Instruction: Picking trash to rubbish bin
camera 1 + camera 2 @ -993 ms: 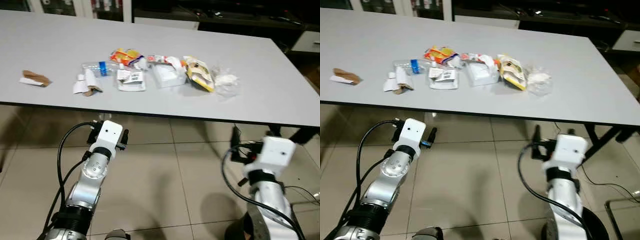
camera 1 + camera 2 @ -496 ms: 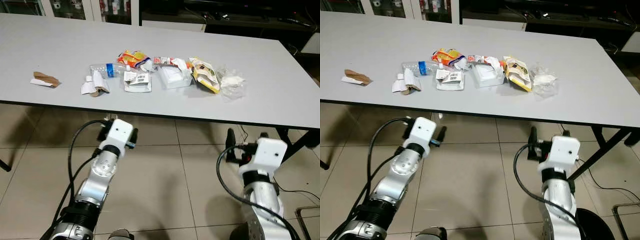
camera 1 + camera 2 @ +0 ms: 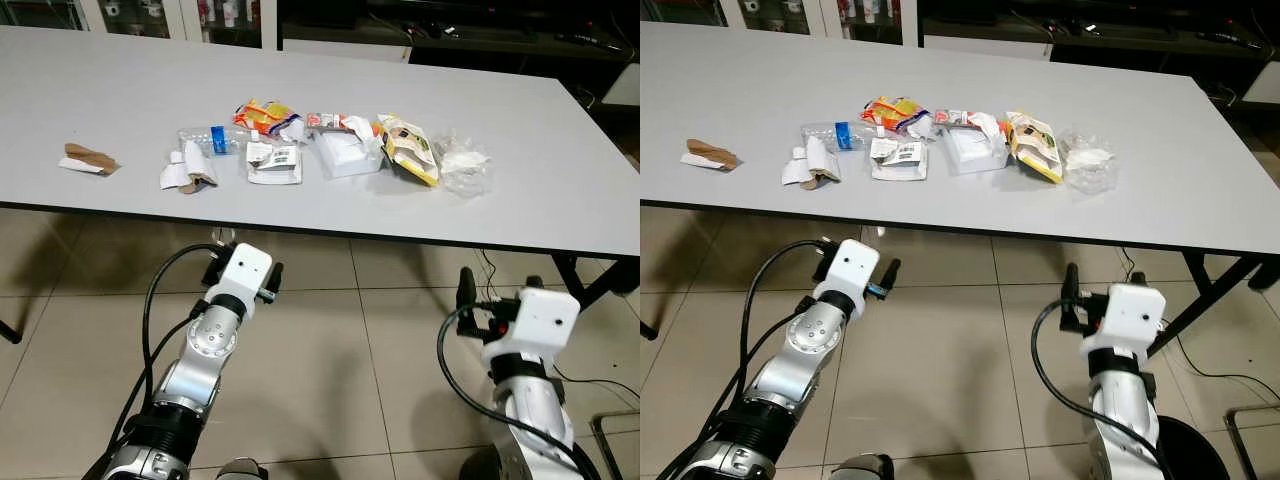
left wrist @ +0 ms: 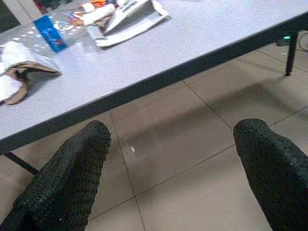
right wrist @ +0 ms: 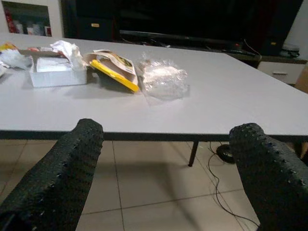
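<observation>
Trash lies in a row on the grey table (image 3: pixel 120 80): a brown paper scrap (image 3: pixel 88 160) at the far left, crumpled white and brown paper (image 3: pixel 187 170), a clear bottle with a blue label (image 3: pixel 212 138), an orange wrapper (image 3: pixel 262 114), a white packet (image 3: pixel 274 162), a clear plastic box (image 3: pixel 345 153), a yellow pouch (image 3: pixel 408 148) and a clear plastic bag (image 3: pixel 465 165). My left gripper (image 4: pixel 168 178) is open and empty, in front of the table's near edge and facing the crumpled paper (image 4: pixel 19 77). My right gripper (image 5: pixel 166 178) is open and empty, before the plastic bag (image 5: pixel 163 77).
The table's dark front edge (image 3: pixel 400 240) runs across beyond both wrists. Table legs (image 3: pixel 600 275) and cables stand at the right. A dark round shape (image 3: pixel 1188 450) sits on the tiled floor behind my right arm. Cabinets line the far side.
The camera has shifted, so the table sits further right in the picture than one second ago. Both arms stay in front of the table edge. The trash has not moved.
</observation>
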Controlling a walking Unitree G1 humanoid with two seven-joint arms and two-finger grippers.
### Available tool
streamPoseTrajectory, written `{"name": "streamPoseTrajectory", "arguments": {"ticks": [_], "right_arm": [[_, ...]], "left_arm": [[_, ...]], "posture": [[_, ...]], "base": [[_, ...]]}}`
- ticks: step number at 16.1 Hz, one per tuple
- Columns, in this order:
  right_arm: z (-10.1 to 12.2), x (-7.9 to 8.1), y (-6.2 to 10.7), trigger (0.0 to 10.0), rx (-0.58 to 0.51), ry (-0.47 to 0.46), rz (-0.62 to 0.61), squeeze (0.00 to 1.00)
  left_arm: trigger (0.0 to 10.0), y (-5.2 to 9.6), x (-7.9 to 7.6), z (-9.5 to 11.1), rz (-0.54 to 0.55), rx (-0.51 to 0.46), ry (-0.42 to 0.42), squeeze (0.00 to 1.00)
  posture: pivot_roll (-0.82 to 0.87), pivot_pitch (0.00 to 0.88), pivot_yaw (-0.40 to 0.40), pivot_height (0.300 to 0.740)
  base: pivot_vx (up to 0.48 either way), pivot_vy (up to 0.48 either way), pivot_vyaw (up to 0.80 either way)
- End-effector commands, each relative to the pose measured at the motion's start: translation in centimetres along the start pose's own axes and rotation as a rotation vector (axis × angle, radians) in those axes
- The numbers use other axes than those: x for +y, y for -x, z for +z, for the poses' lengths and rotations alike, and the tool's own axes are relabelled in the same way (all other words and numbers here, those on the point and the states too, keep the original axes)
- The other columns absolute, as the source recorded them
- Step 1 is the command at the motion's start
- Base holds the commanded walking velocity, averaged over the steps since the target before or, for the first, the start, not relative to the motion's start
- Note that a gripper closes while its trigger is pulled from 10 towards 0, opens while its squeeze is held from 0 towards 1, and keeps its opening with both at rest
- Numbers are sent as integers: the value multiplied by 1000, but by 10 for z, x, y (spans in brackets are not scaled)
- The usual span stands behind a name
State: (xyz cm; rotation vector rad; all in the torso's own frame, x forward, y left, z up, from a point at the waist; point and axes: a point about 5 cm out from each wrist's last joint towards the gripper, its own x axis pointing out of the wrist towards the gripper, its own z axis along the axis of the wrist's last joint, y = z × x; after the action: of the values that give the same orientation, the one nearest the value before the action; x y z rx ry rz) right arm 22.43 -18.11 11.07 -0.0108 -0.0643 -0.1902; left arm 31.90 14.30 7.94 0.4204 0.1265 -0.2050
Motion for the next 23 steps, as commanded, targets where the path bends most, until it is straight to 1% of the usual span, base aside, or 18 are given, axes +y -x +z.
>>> {"name": "streamPoseTrajectory", "arguments": {"ticks": [1, 3, 5, 7, 9, 10, 11, 14, 15, 18, 20, 23], "right_arm": [[6, -4, 2, 10000, -27, 0, -14, 0], [8, -2, 5, 10000, -30, -13, 6, 0], [7, -1, 6, 10000, -25, -17, 31, 0], [8, 3, -1, 10000, -25, -2, 77, 0], [7, 7, -8, 10000, -18, -15, 114, 0], [7, 13, -15, 10000, -15, -26, 140, 0], [8, 15, -17, 10000, -20, -25, 147, 0], [9, 18, -21, 10000, -31, -28, 152, 0], [8, 16, -20, 10000, -35, -30, 137, 0], [7, 15, -18, 10000, -37, -40, 109, 0], [7, 17, -15, 10000, -45, -7, 97, 0], [7, 19, -14, 10000, -46, -1, 77, 0]], "left_arm": [[10000, -3, 0, 3, -14, -9, -5, 0], [10000, 1, 8, -2, 23, -2, 19, 0], [10000, 6, 12, -9, 44, 13, 17, 0], [10000, 10, 13, -14, 71, 20, 21, 0], [10000, 13, 14, -14, 106, 18, 31, 0], [10000, 13, 20, -15, 152, 25, 39, 0], [10000, 14, 23, -16, 165, 28, 42, 0], [10000, 13, 26, -13, 168, 20, 35, 0], [10000, 8, 23, -6, 145, 0, 20, 0], [10000, 0, 21, 3, 127, -20, 11, 0], [10000, -8, 16, 11, 85, -40, 1, 0], [10000, -13, 13, 16, 65, -47, -4, 0]], "posture": [[205, 79, -53, 740], [198, 74, -62, 740], [201, 73, -68, 740], [248, 79, -105, 740], [278, 85, -126, 740], [307, 88, -136, 740], [309, 88, -135, 740], [312, 89, -118, 740], [296, 90, -99, 740], [265, 91, -69, 740], [239, 91, -42, 740], [222, 91, -29, 740]], "base": [[0, 0, 0], [0, 0, 0], [0, 0, 0], [0, 0, 0], [0, 0, 0], [0, 0, -550], [0, 0, -550], [0, 0, 0], [0, 0, 0], [0, 0, 0], [0, 0, 0], [0, 0, 800]]}}
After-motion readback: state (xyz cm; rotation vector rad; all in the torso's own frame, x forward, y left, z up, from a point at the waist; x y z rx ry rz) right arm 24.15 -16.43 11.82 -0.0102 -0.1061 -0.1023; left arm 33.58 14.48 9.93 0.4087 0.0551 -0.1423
